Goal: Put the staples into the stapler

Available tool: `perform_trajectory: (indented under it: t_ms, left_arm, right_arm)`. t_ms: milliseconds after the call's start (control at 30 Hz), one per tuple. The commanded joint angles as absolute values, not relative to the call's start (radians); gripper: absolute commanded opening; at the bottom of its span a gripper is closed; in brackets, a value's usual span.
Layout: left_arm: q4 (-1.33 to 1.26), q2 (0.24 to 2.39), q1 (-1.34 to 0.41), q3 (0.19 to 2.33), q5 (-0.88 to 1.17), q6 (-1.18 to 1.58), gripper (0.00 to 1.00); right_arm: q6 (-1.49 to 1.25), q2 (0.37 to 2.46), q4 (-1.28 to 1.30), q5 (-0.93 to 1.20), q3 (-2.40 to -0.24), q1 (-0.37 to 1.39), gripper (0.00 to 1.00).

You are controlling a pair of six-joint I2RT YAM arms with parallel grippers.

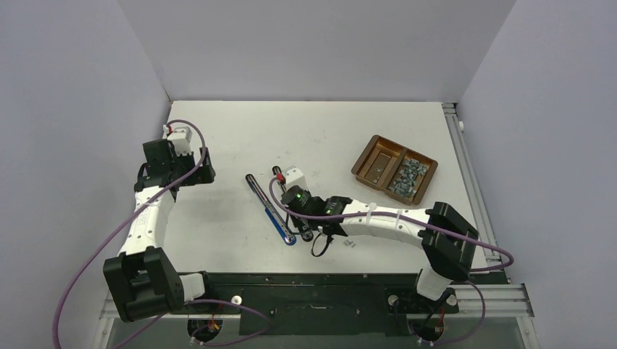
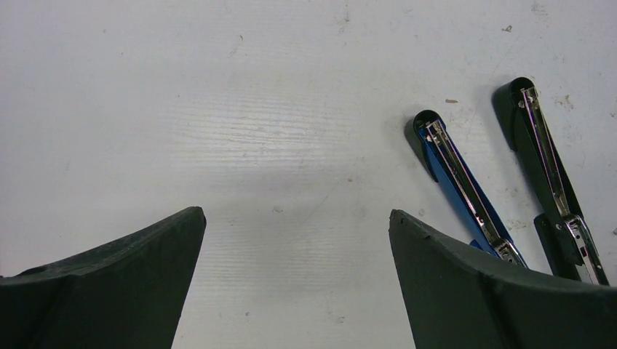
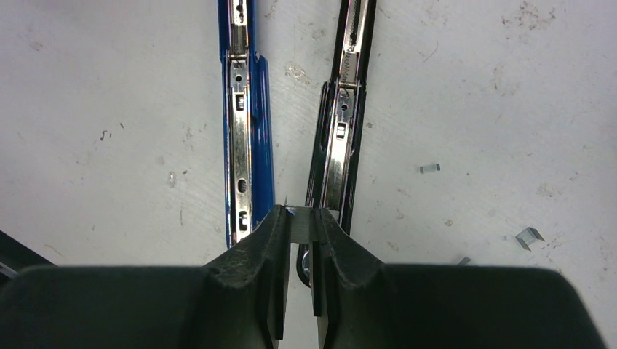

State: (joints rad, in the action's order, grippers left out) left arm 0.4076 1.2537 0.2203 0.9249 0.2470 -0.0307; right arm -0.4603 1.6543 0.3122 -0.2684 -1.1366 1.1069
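Observation:
Two staplers lie swung open on the table, a blue one (image 3: 244, 109) and a black one (image 3: 345, 109) side by side, metal channels up. My right gripper (image 3: 300, 219) hovers over the black stapler, shut on a small grey strip of staples (image 3: 300, 225) pinched at its fingertips. More staples (image 1: 409, 178) fill the right compartment of the brown tray (image 1: 361, 169). My left gripper (image 2: 295, 218) hangs wide open over bare table, left of the staplers (image 2: 458, 182), with nothing between its fingers.
A few loose staples (image 3: 429, 168) lie on the table right of the staplers, another (image 3: 530, 235) nearer my right gripper. The tray's left compartment (image 1: 377, 163) holds little. Grey walls enclose the table on three sides.

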Motion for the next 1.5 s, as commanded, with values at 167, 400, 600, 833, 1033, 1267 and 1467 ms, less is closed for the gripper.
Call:
perform_trajectory:
  t_ms: [167,400,600,833,1033,1267,1467]
  left_arm:
    - [0.358,1.235,0.233,0.894,0.258,-0.006,0.96]
    - [0.327,1.248,0.233,0.871,0.27,0.008,0.96]
    - [0.308,1.255,0.233,0.849,0.271,0.005,0.96]
    - [0.278,1.282,0.233,0.822,0.284,0.005,0.96]
    - [0.254,1.304,0.234,0.809,0.313,0.01,0.96]
    - [0.222,1.294,0.234,0.777,0.316,0.012,0.96]
    - [0.204,1.29,0.234,0.759,0.321,0.02,0.96]
  right_arm:
    - [-0.463,1.682,0.234,-0.292,-1.18,1.115,0.08]
    - [-0.444,1.705,0.225,-0.273,-1.194,1.121,0.08]
    - [-0.4,1.766,0.226,-0.243,-1.248,1.135,0.08]
    - [-0.378,1.788,0.177,-0.242,-1.244,1.159,0.08]
    - [-0.392,1.791,0.132,-0.308,-1.206,1.185,0.08]
    - [-0.401,1.818,0.133,-0.351,-1.206,1.208,0.08]
    - [-0.423,1.816,0.138,-0.358,-1.193,1.209,0.08]
